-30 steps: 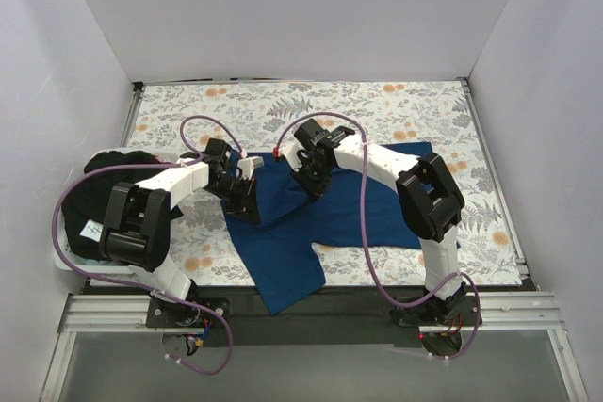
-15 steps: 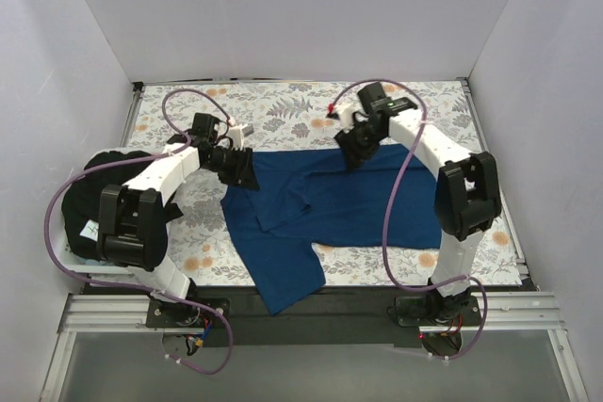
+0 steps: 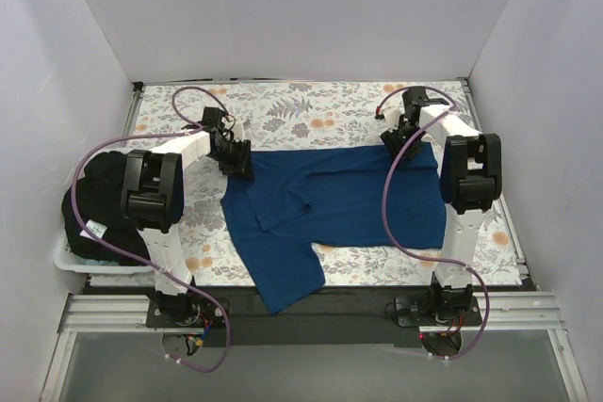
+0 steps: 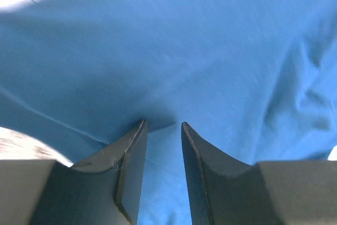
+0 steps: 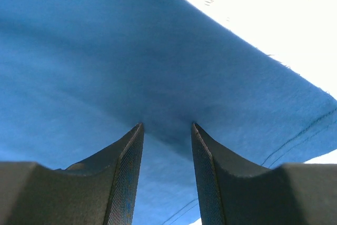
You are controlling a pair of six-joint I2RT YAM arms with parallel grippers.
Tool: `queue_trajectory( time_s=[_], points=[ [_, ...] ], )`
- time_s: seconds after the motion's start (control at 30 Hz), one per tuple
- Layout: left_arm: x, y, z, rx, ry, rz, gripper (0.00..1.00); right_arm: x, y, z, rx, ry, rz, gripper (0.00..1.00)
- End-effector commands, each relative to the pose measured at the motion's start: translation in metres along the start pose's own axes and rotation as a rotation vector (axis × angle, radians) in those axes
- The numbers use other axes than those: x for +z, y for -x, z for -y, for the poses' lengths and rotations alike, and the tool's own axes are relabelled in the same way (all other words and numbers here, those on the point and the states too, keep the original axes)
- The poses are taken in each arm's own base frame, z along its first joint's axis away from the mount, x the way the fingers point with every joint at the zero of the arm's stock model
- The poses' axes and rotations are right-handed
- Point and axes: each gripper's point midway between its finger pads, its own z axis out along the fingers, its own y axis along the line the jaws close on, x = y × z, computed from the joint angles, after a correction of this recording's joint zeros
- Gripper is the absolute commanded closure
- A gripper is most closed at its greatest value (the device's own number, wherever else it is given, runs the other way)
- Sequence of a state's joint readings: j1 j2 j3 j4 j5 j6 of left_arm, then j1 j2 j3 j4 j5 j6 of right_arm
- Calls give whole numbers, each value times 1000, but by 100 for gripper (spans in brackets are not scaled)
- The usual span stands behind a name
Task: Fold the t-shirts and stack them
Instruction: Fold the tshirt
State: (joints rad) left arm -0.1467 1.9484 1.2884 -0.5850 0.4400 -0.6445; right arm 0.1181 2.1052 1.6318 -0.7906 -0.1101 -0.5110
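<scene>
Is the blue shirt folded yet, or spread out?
Mostly spread: the blue shirt lies wide and flat, one flap doubled over.

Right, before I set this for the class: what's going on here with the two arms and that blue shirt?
Two robot arms are working on a blue t-shirt spread out on the floral cloth. The left gripper is at its far left corner and the right gripper near its far right corner, both with jaws apart and tips against the fabric. A heap of black cloth lies at the left edge.
</scene>
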Motion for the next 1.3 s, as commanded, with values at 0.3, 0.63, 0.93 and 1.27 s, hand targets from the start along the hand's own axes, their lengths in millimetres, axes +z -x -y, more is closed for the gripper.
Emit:
queue_trajectory(
  time_s=[0.3, 0.63, 0.93, 1.27],
  points=[
    [14, 89, -37, 34, 1, 109, 67, -1, 73, 58, -47, -112, 156, 46],
    [-114, 49, 57, 447, -213, 213, 36, -143, 34, -23, -306, -53, 332, 4],
    [-152, -54, 90, 653, -313, 158, 39, -112, -139, -76, -495, -9, -3, 25],
    [-131, -98, 95, 739, -288, 97, 48, -75, -194, -77, -529, -55, -104, 41]
  ],
)
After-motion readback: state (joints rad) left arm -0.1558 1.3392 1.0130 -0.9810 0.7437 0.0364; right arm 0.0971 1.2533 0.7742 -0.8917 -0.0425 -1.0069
